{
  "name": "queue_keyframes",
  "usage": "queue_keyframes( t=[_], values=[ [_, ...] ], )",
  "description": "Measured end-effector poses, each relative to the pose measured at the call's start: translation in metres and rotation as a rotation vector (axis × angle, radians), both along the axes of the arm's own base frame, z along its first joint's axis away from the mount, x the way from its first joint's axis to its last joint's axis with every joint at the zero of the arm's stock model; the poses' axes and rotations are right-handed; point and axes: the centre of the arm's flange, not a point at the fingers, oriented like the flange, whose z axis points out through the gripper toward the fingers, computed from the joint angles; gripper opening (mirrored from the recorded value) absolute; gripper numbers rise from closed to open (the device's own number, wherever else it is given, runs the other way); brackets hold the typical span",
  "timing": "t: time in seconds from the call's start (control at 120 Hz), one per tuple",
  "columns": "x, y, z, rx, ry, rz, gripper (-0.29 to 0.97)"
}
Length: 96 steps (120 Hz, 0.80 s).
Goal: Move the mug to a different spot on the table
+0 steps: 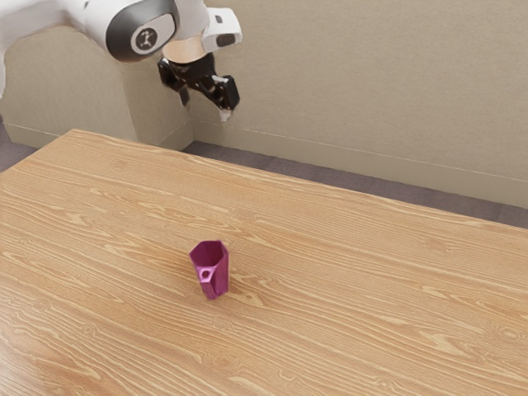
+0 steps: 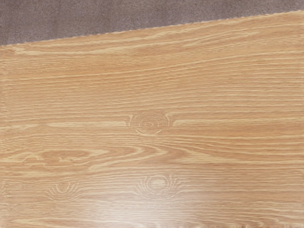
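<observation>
A small magenta mug (image 1: 209, 269) is seen standing on the wooden worktop (image 1: 371, 272), a little toward the exterior view's left of its middle and nearer the front edge than the far one. Its body is faceted rather than round: flat panels meet at sharp edges, and an angular rim is formed at the top. The body tapers toward a narrower base. The mug is set upright with a slight lean. A small round hole is seen in the piece that faces the exterior camera; it is taken to be the handle, though this cannot be told with certainty.

The black gripper (image 1: 205, 106) is held high above the far edge of the worktop, well apart from the mug, at the end of the white arm (image 1: 140, 29) that enters from the upper left. Its fingers (image 1: 224, 112) are spread apart and nothing is held between them.

Bare light wood grain is seen around the mug on every side. Behind the worktop a beige wall (image 1: 371, 74) with a pale baseboard (image 1: 371, 161) is seen, above a strip of grey-purple floor (image 1: 371, 183).

In the wrist view, knotted wood grain of the worktop (image 2: 152, 142) is shown under the hand, bordered by a band of the dark floor (image 2: 95, 19) past the worktop's edge.
</observation>
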Motion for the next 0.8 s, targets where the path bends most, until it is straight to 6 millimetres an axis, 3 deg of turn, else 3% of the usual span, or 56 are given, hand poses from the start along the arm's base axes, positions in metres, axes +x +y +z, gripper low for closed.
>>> queue_keyframes(
  t=[0.033,0.092,0.158,0.8],
  values=[
    [-0.003,0.006,0.01,0.019,0.014,-0.011,0.68],
    [-0.002,0.032,0.007,0.036,0.067,-0.01,0.68],
    [-0.004,0.04,0.004,0.057,0.116,-0.041,0.68],
    [-0.013,0.047,-0.005,0.144,0.287,-0.309,0.68]
  ],
)
